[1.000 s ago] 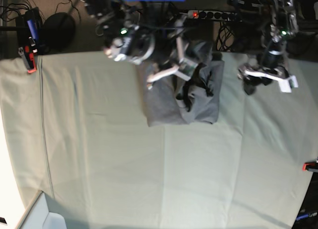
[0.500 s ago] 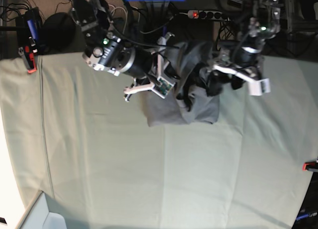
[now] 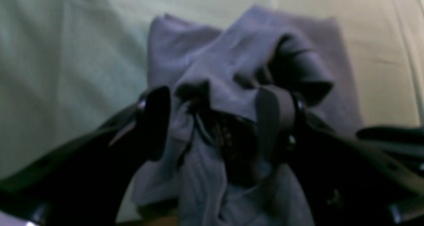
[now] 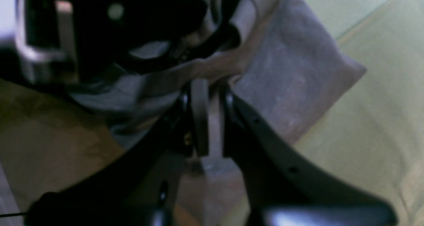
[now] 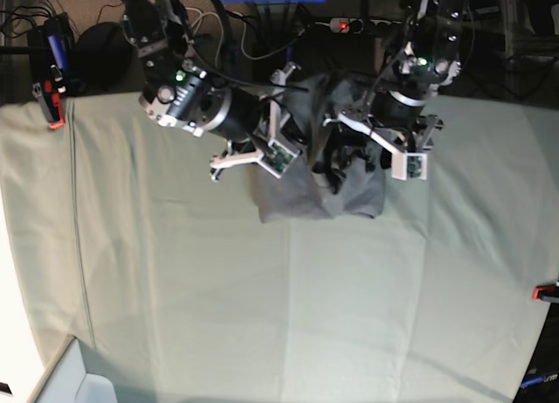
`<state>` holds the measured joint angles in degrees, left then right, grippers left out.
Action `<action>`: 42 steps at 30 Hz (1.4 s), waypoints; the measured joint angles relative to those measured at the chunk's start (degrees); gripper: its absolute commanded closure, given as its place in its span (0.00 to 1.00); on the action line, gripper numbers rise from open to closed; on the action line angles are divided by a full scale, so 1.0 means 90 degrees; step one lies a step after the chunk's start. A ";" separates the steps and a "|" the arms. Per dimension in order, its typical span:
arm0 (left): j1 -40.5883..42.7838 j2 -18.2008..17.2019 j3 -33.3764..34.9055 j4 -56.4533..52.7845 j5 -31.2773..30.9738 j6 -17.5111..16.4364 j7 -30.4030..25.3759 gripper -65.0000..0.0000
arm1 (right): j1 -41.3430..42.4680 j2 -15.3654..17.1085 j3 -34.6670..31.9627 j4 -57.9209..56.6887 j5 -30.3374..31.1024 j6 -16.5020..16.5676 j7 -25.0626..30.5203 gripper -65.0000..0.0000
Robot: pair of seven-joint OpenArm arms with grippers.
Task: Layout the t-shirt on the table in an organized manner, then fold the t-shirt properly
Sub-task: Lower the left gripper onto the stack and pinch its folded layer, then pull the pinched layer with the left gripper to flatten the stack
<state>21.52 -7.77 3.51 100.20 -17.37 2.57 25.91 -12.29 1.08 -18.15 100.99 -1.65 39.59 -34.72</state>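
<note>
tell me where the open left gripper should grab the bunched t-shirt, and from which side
Judging by the left wrist view, take the raised ridge of the t-shirt between the left gripper jaws, coming straight down from above; that fold stands up off the table.

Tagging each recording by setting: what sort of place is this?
Likely a robotics lab bench: a cloth-covered table with a red clamp at its edge, a power strip and loose cables behind.

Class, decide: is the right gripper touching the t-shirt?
Touching. The right wrist view shows the right gripper nearly closed, pinching a fold of the t-shirt.
</note>
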 measured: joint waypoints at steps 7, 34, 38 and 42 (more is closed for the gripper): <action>-0.0141 -0.0027 0.0182 -0.0027 -0.0010 -0.0041 0.0000 0.39 | -0.0034 -0.0010 0.0000 0.0000 0.0000 0.0000 0.0000 0.93; 0.0007 -0.0010 -0.0789 0.0294 -0.0027 -0.0100 0.0019 0.39 | 0.0002 0.0223 0.0381 0.0000 0.0012 -0.0002 0.0000 0.93; -0.0058 0.0002 -0.0777 -0.0044 -0.0024 -0.0070 -0.0041 0.39 | 0.0090 0.0221 0.0367 0.0000 -0.0039 -0.0002 -0.0044 0.93; -0.0308 0.0000 -0.0763 -0.0180 -0.0039 -0.0075 -0.0061 0.39 | 0.0073 0.0214 0.0342 0.0000 0.0000 -0.0002 -0.0046 0.94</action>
<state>18.74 -7.77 -3.36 98.59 -17.72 1.89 25.36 -11.64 3.01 -15.07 100.99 -1.65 39.57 -35.14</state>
